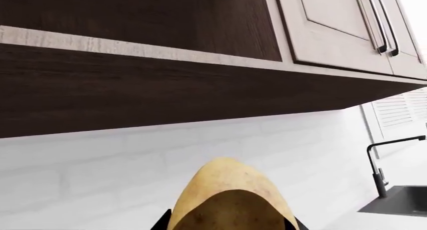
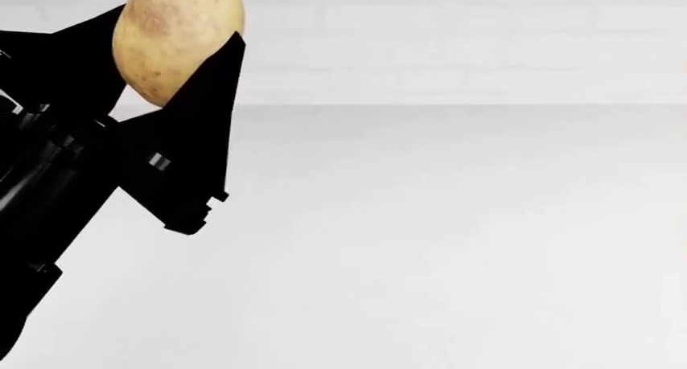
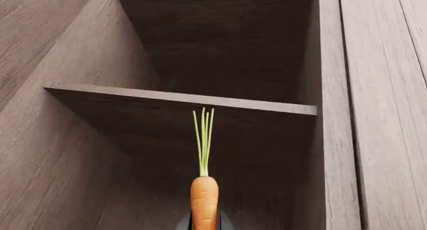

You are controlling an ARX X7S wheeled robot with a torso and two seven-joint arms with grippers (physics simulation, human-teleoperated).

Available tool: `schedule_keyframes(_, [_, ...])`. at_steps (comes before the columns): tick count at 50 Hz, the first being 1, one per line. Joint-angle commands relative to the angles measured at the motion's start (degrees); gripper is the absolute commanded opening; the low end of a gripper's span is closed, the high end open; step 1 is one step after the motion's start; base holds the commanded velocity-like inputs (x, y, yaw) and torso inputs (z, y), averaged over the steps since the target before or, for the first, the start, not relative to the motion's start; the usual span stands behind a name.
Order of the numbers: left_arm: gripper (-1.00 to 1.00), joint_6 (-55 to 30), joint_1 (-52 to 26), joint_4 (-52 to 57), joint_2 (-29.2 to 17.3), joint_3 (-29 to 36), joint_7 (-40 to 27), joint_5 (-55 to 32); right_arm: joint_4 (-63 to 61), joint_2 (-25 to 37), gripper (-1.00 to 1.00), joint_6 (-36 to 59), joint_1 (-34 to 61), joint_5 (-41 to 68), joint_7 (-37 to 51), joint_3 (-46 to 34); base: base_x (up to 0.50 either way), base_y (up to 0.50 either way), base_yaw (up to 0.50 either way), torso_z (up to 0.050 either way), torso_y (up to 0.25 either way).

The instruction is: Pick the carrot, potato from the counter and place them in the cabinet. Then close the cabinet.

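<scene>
The tan speckled potato (image 2: 177, 39) is clamped in my left gripper (image 2: 172, 59), raised at the upper left of the head view above the white counter (image 2: 429, 240). In the left wrist view the potato (image 1: 230, 200) sits just below the dark underside of the open cabinet (image 1: 167, 84). The slim orange carrot (image 3: 204, 200), green sprig pointing away, is held in my right gripper (image 3: 204, 225). It faces into the cabinet interior, below its wooden shelf (image 3: 180, 97). The right gripper does not show in the head view.
A closed cabinet door with black handles (image 1: 383, 24) stands beside the open compartment. A black faucet (image 1: 380, 170) and a dark sink (image 1: 400, 200) lie further along the counter. A white tiled wall (image 2: 451, 47) backs the counter.
</scene>
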Motion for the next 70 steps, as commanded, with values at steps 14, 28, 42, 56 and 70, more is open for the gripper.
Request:
schedule_keyframes(14, [-1.0,1.62,1.89,-0.42,0.06,0.52,1.31,0.66,31.13,-11.75,-1.0,-6.15,10.11,-12.97,-11.71,-5.84,0.0,0.0,0.0,0.0,0.0])
schedule_keyframes(28, [-1.0,2.57,3.19,-0.52,-0.1,0.36,2.28,0.79,60.88,-22.79,-1.0,-14.56,16.86,-21.2,-22.7,-9.84,0.0,0.0,0.0,0.0,0.0])
schedule_keyframes(42, [-1.0,3.16,4.19,-0.27,-0.22,0.59,2.69,1.01,74.23,-25.21,-1.0,-14.37,17.36,-24.98,-25.94,-5.56,0.0,0.0,0.0,0.0,0.001])
schedule_keyframes(56, [-1.0,4.29,5.28,-0.53,0.27,1.33,3.72,2.43,79.15,-25.21,-1.0,-9.18,17.36,-22.21,-28.15,-9.47,0.0,0.0,0.0,0.0,0.0])
schedule_keyframes(70, [-1.0,4.52,5.38,-0.26,-0.26,1.29,3.65,2.08,79.18,-25.21,1.0,-11.95,17.36,-20.14,-24.89,-12.41,0.0,0.0,0.0,0.0,0.0])
